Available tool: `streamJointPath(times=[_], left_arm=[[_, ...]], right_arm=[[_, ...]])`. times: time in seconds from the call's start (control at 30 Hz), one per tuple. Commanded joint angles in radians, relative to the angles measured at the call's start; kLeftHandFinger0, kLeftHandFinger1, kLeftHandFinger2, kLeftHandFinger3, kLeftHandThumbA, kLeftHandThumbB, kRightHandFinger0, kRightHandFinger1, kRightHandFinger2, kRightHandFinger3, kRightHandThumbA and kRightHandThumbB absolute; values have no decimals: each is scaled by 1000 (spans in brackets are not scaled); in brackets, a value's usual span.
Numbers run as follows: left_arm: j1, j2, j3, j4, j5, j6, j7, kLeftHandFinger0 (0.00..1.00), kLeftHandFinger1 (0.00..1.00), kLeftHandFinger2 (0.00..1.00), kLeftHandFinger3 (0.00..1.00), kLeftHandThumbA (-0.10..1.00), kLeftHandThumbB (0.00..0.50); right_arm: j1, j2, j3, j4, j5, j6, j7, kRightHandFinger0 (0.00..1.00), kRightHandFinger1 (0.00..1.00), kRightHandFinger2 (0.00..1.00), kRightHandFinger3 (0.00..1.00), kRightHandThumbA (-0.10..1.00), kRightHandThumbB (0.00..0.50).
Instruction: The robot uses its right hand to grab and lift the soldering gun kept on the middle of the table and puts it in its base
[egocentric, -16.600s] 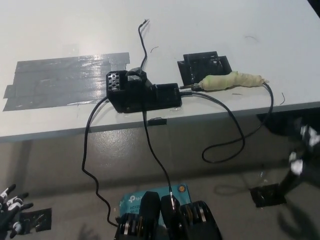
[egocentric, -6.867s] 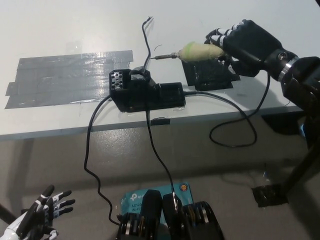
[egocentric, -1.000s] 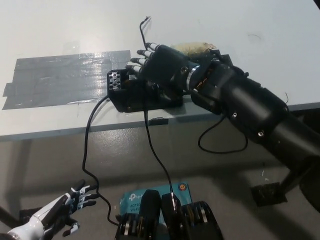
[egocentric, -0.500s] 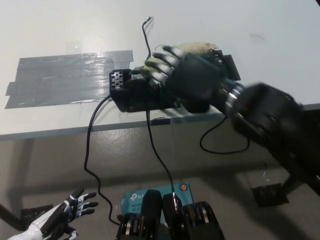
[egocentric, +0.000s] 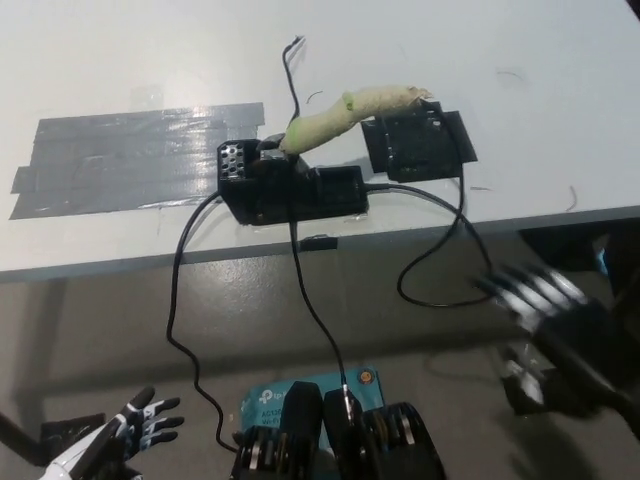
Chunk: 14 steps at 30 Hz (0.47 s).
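Observation:
The soldering gun (egocentric: 345, 113), its handle wrapped in pale yellow-green tape, leans tip-down in the black base (egocentric: 290, 185) near the table's front edge. Nothing holds it. My black right hand (egocentric: 555, 320) is off the table at the lower right, blurred, with its fingers spread and nothing in them. The white left hand (egocentric: 125, 435) rests low at the bottom left, fingers apart and holding nothing.
A patch of grey tape (egocentric: 135, 160) covers the table left of the base, and a black taped square (egocentric: 418, 143) lies to its right. Black cables (egocentric: 300, 290) hang from the base over the table edge to the floor.
My right hand has let go of the soldering gun and pulled back off the table to the lower right. The gun stays leaning in the base.

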Motion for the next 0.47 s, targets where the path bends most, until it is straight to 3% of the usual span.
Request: streamJointPath(times=[0.0,0.03,0.07,0.1,0.23,0.3,0.33,0.43], left_arm=[[24,-8,69,-28,10,-38,72,973,1000,1000,1000,1000,229],[27,-11,69,-26,11,-37,73,967,1000,1000,1000,1000,224],[28,-12,71,-23,11,-40,73,965,1000,1000,1000,1000,223],[29,-18,78,-22,3,-33,76,967,1000,1000,1000,1000,209],[26,-17,94,-14,-6,-41,78,997,1000,1000,1000,1000,208],[18,-16,103,-4,-7,-46,81,992,1000,1000,1000,1000,184],[14,-17,110,3,-9,-54,83,981,1000,1000,1000,1000,197],[4,-17,126,14,-9,-61,88,950,1000,1000,1000,1000,202]], right_arm=[[126,110,-256,58,407,47,-176,1000,1000,1000,1000,336,255],[132,150,-285,99,470,46,-179,1000,1000,1000,1000,269,270],[128,157,-291,104,474,44,-174,1000,1000,1000,1000,265,269],[131,220,-337,160,559,81,-169,1000,1000,1000,1000,237,283],[124,260,-376,240,599,110,-121,1000,1000,1000,1000,124,180],[118,262,-395,241,603,143,-94,1000,1000,1000,1000,129,165],[108,266,-405,243,610,165,-78,1000,1000,1000,1000,185,178],[82,279,-413,257,602,177,-73,1000,1000,1000,1000,207,171]])
